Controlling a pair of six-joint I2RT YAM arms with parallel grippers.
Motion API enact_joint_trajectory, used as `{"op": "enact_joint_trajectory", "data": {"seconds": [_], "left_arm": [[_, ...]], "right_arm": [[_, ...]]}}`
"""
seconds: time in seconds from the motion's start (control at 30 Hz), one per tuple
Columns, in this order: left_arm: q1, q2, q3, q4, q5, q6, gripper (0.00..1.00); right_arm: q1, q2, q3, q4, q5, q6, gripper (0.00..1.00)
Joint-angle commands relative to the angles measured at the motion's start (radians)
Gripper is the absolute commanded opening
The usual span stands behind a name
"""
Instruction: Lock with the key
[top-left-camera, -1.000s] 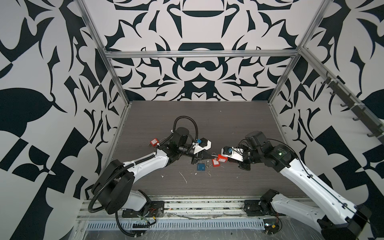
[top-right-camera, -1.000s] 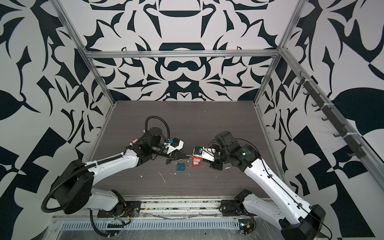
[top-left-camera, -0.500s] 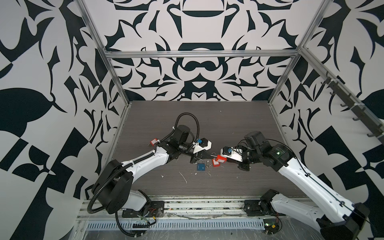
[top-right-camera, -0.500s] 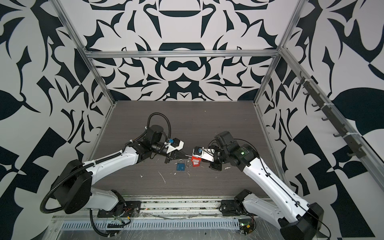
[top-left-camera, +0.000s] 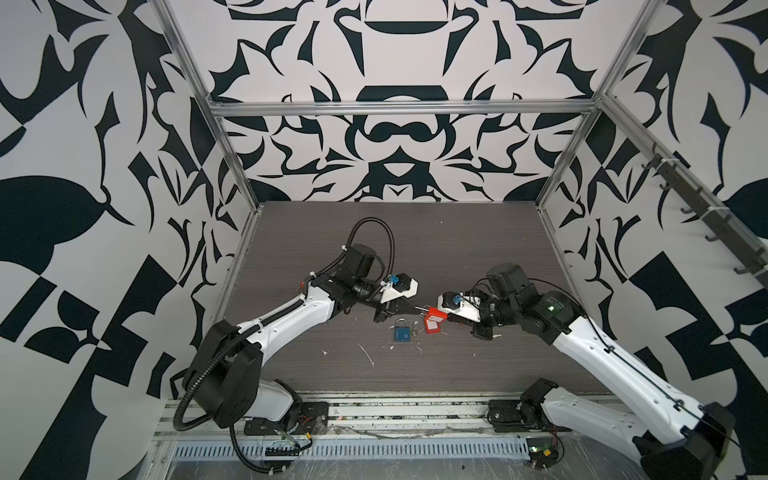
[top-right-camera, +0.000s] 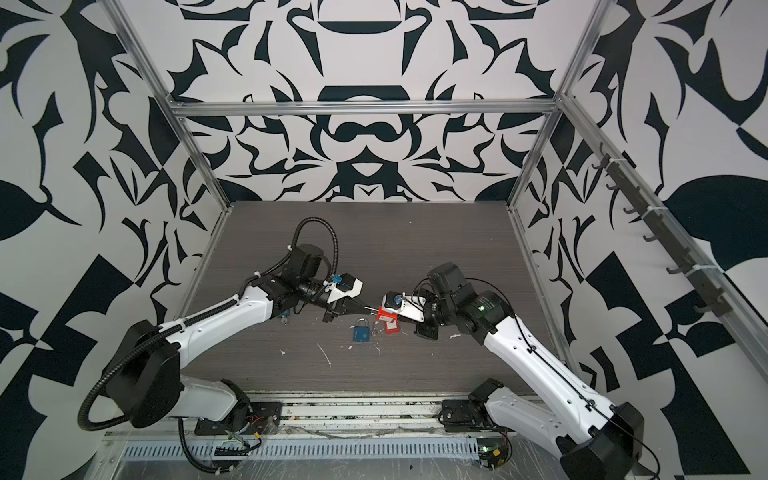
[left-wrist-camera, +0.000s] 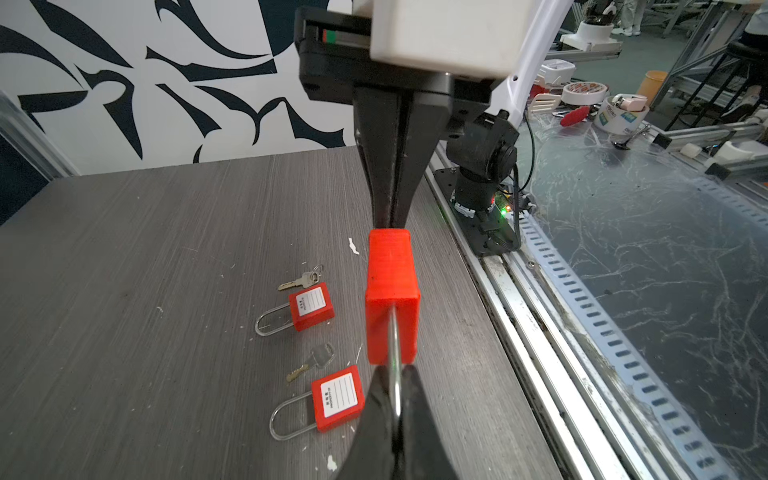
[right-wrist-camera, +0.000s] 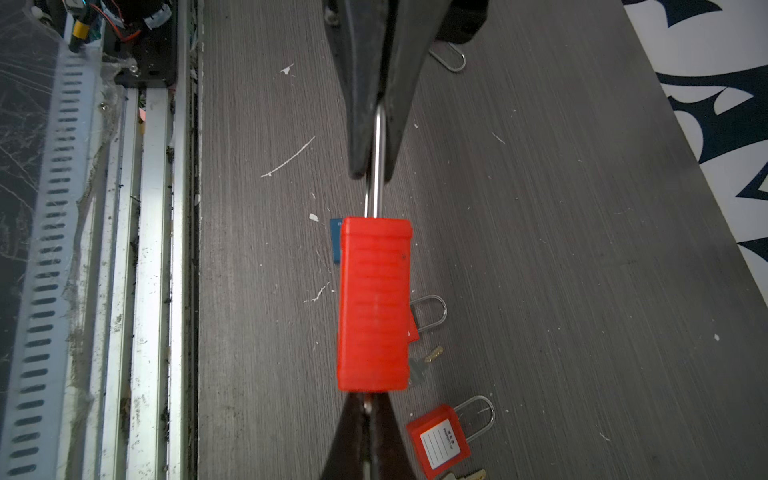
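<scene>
- The left pincer (left-wrist-camera: 395, 374) clamps the shackle (left-wrist-camera: 395, 336) of the red padlock (left-wrist-camera: 388, 270), above the table (left-wrist-camera: 145, 270).
- Only the right wrist view shows the key (right-wrist-camera: 367, 405), pinched by the right pincer (right-wrist-camera: 368, 400).
- That pincer was wider a second ago.

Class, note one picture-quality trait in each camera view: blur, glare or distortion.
In both top views, wide-angle bend splays the frame rails; left wrist view, the left gripper looms soft; right wrist view, glare whitens the shackle of the red padlock.

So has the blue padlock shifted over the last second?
No. The blue padlock lies where it was, at the same offset up and to the right of the long white scuff in both top views.
</scene>
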Motion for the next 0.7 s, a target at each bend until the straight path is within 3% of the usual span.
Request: {"op": "enact_joint_trajectory", "data": {"seconds": [0.0, 0.2, 0.47, 0.67], "left_arm": [[0.042, -0.035, 0.019, -0.068, 0.021, 0.02, 0.0], [0.043, -0.065, -0.044, 0.084, 0.002, -0.018, 0.0], [0.041, -0.09, -0.073, 0.094, -0.021, 0.054, 0.0], [0.042, -0.098, -0.08, 0.089, -0.038, 0.06, 0.0]], "right_arm": [[-0.021, -0.001, -0.023, -0.103, 0.056, -0.025, 0.0], [-0.037, 0.014, 0.001, -0.132, -0.02, -0.007, 0.0], [-0.046, 0.057, 0.03, -0.164, -0.101, -0.011, 0.0], [-0.045, 0.067, 0.029, -0.137, -0.046, -0.02, 0.0]]}}
